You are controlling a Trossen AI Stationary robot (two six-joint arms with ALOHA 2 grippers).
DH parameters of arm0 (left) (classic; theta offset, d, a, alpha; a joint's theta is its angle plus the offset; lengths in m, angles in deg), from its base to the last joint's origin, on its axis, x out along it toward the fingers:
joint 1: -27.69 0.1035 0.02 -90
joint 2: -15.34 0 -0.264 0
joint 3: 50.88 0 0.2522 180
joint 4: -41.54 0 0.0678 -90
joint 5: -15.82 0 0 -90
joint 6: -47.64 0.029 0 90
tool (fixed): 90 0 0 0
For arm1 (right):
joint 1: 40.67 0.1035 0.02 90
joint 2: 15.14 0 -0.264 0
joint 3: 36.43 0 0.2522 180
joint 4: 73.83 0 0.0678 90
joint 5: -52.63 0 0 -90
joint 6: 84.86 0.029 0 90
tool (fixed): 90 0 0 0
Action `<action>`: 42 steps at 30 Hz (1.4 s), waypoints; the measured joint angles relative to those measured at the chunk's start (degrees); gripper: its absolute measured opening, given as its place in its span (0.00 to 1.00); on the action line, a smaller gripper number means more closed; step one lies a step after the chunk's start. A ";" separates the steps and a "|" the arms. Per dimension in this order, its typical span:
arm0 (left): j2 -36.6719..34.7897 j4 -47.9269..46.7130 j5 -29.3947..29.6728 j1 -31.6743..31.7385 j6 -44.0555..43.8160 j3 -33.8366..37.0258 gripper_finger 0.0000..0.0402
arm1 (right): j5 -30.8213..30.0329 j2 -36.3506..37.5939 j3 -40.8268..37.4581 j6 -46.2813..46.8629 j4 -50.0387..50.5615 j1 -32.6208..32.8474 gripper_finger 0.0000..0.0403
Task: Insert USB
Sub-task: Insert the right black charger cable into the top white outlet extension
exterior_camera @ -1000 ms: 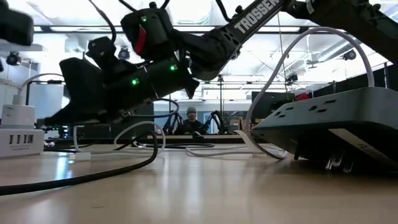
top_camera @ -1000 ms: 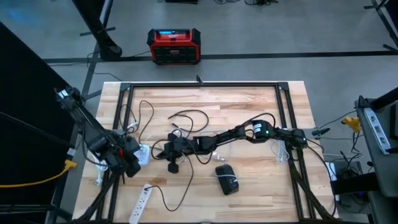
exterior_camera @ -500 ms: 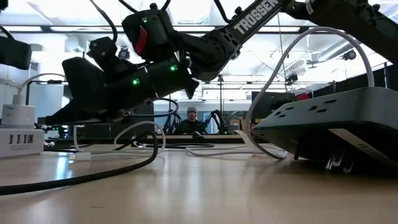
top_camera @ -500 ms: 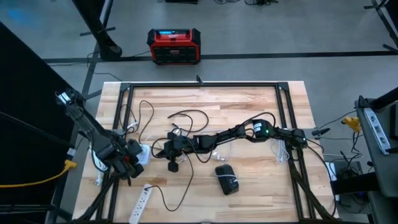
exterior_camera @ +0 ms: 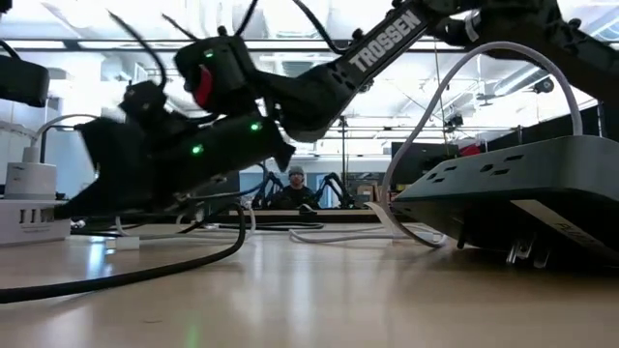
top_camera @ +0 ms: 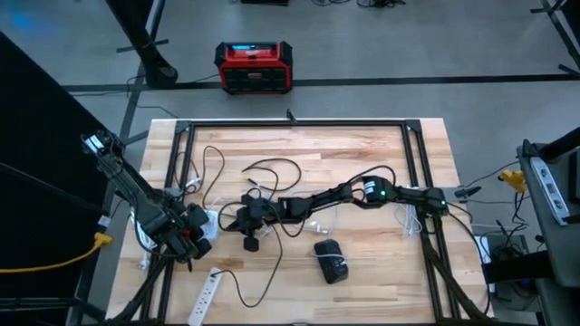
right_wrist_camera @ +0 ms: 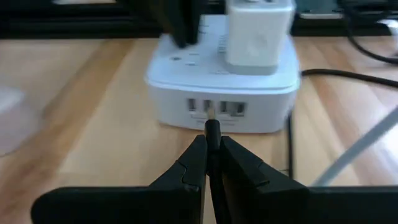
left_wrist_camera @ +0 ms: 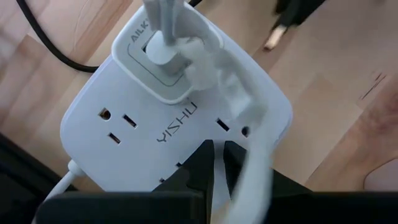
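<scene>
Right gripper [right_wrist_camera: 212,163] jaws pinch the USB plug [right_wrist_camera: 212,129] just before the white power hub [right_wrist_camera: 224,93]; left jaws unclear

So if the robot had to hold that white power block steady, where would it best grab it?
Probably across the white power block's two flat side walls, coming from above. Its top carries a plugged-in charger, and the front USB ports must stay free, where the right gripper points a plug.
</scene>
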 joint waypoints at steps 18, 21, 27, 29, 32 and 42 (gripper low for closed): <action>-0.01 0.58 0.16 -0.20 0.61 0.22 0.07 | -4.43 -2.87 5.46 -1.01 0.98 -0.21 0.06; -0.01 0.58 0.16 -0.20 0.61 0.24 0.07 | -3.75 -2.88 5.44 -1.18 0.65 -0.17 0.06; -0.01 0.60 0.17 -0.20 0.61 0.28 0.07 | -3.73 -2.89 5.42 -2.38 0.32 -0.22 0.06; -0.01 0.62 0.23 -0.20 0.61 0.28 0.07 | -3.63 -2.89 5.42 -3.43 0.25 -0.26 0.06; -0.01 0.67 0.25 -0.20 0.61 0.28 0.07 | -3.60 -2.89 5.42 -4.64 0.14 -0.26 0.06; -0.01 0.98 0.27 -0.20 0.61 0.31 0.07 | -3.38 -2.89 4.62 -6.50 -0.59 -0.05 0.06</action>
